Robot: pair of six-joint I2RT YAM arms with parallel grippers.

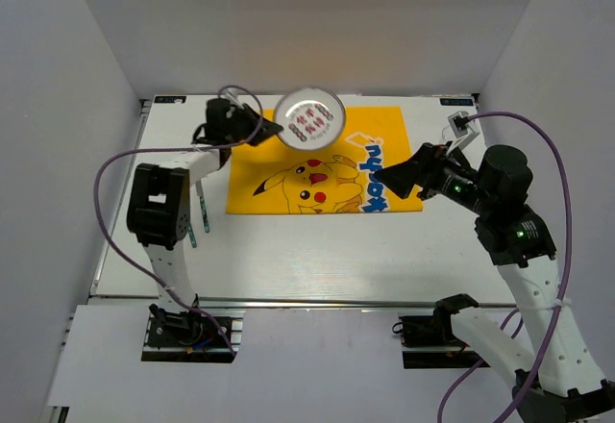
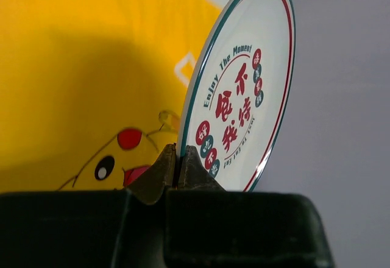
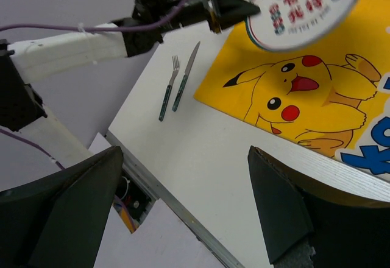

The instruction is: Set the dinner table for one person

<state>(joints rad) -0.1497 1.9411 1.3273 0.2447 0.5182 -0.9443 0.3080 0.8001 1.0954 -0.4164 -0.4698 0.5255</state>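
Jaws of left gripper point(image 2: 178, 169) pinch the rim of the plate point(image 2: 244, 79), tilted above the yellow placemat point(image 1: 279, 159) on the surface point(image 1: 317, 250); right gripper point(image 3: 183, 207) jaws gape wide, empty. We should level the plate, lower slowly w/o sliding, ctr it, then release.

Even, diffuse overhead light fills the top view: the white tabletop point(image 1: 317, 250) is bright and shadows are faint. The plate point(image 1: 309, 120) at 12 o'clock looks washed pale by glare. In the left wrist view its lettering is sharp, while the yellow placemat point(image 2: 73, 49) behind is blurred, with a broad shadow toward 9 o'clock. The left end effector point(image 2: 178, 161) at 6 o'clock is nearly black. The right wrist view shows a glint on the plate at 1 o'clock.
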